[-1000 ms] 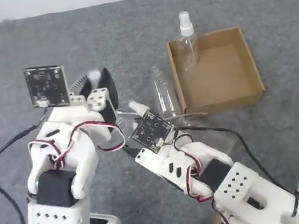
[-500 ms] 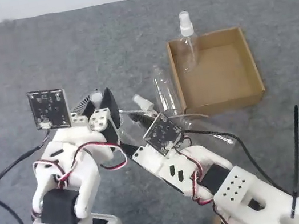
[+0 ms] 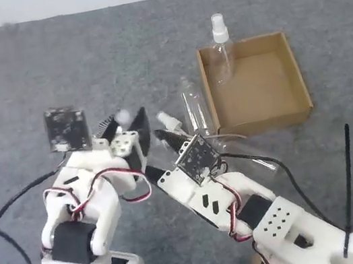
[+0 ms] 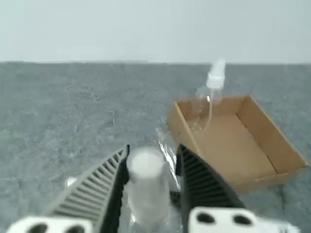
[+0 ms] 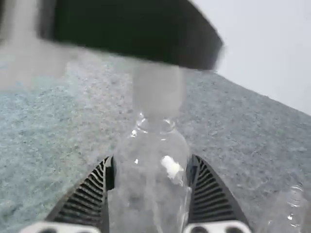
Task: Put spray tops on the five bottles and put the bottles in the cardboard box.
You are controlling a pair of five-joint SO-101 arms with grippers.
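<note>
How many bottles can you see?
4: an upright bottle in the cardboard box, a lying bottle beside it, another lying below the box, and a gripped bottle in the right hand. More may be hidden.

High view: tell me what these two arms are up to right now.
The left hand is opening around a white spray top at the neck of a clear bottle gripped by the right hand; whether it is seated is unclear. One capped bottle stands in the cardboard box, and an uncapped bottle is beside the box, outside it.
</note>
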